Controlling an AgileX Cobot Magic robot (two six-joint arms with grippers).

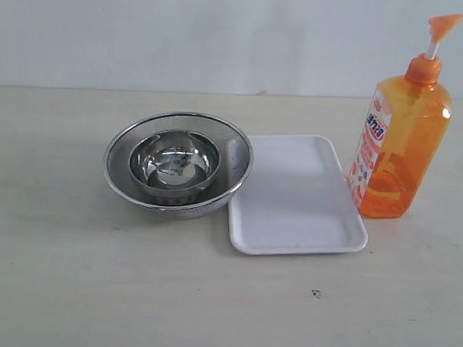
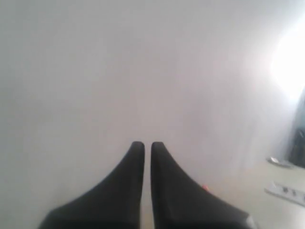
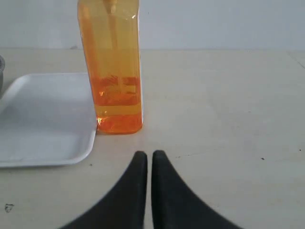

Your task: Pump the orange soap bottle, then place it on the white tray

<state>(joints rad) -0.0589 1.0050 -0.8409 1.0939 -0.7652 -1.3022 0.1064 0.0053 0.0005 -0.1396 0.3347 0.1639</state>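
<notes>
The orange soap bottle [image 1: 401, 150] stands upright on the table at the right, pump head raised, label facing left. Its base touches the right edge of the white tray [image 1: 296, 195], which lies flat with nothing on it. Neither arm shows in the exterior view. In the right wrist view the bottle [image 3: 114, 71] rises just ahead of my right gripper [image 3: 147, 153], which is shut on nothing, with the tray [image 3: 43, 119] beside it. My left gripper [image 2: 144, 144] is shut too and faces mostly a blank pale surface.
A round steel mesh strainer [image 1: 240, 155] holding a steel bowl [image 1: 174, 163] sits left of the tray, touching its corner. A small dark speck [image 1: 316, 293] marks the table in front of the tray.
</notes>
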